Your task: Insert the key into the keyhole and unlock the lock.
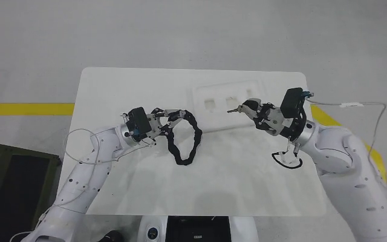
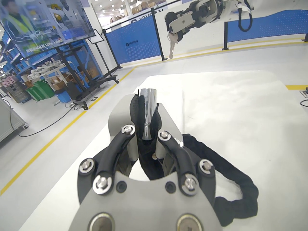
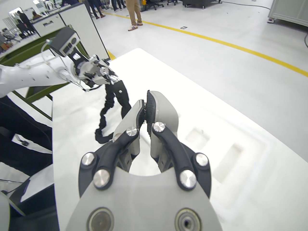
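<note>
Left gripper [image 2: 144, 111]: the jaws are clenching around one lock [image 2: 149, 97], a chromed cylinder lying between the two plates. They are parted only by the cylinder's width. The cylinder's long axis is running along the fingers. Its flat free end is projecting just past the fingertips and pointing across the bench [image 1: 242, 181] toward the other arm. One black sleeved loop [image 1: 181, 148] is trailing from the lock. It is curving back toward the robot, and its lowest bend appears to be resting on the bench, though contact is hard to confirm.

Right gripper [image 3: 145, 111]: the jaws are pressing nearly together, with the ribbed pads pinching the head of one key [image 2: 172, 46]. In the right wrist view the held part is too small to make out. The left wrist view is showing the whole blade sticking out beyond the fingertips. In the top view the blade's long axis is lying roughly level, and its tip is pointing at the lock's free end. The key and the lock are facing each other above the bench, well apart and not touching.

Beyond both grippers, one white tray [image 1: 266, 91] is lying flat toward the far edge of the bench. It is showing three shallow square recesses in a row, and the key is hovering over its near rim.
</note>
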